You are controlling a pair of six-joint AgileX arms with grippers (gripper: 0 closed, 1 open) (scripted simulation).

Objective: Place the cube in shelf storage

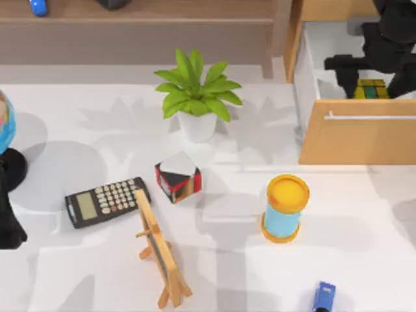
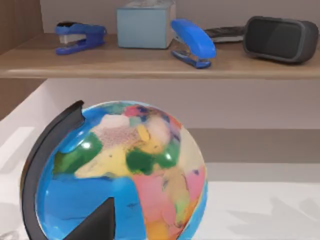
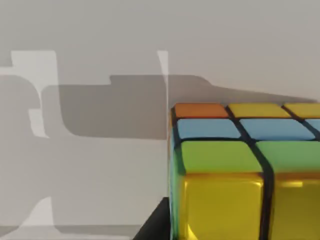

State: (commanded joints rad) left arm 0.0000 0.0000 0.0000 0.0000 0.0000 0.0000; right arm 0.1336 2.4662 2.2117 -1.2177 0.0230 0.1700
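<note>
Because the cube (image 1: 371, 89) sits inside the open drawer (image 1: 357, 140), the right gripper (image 1: 367, 73) reaches in — finger state unclear — shelf storage (image 1: 136, 32) awaits.

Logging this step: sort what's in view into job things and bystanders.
Job: cube, in the open drawer under the right gripper; shelf storage.

Bystanders: plant, calculator, red-black block, easel, yellow-capped canister, globe, staplers.
</note>
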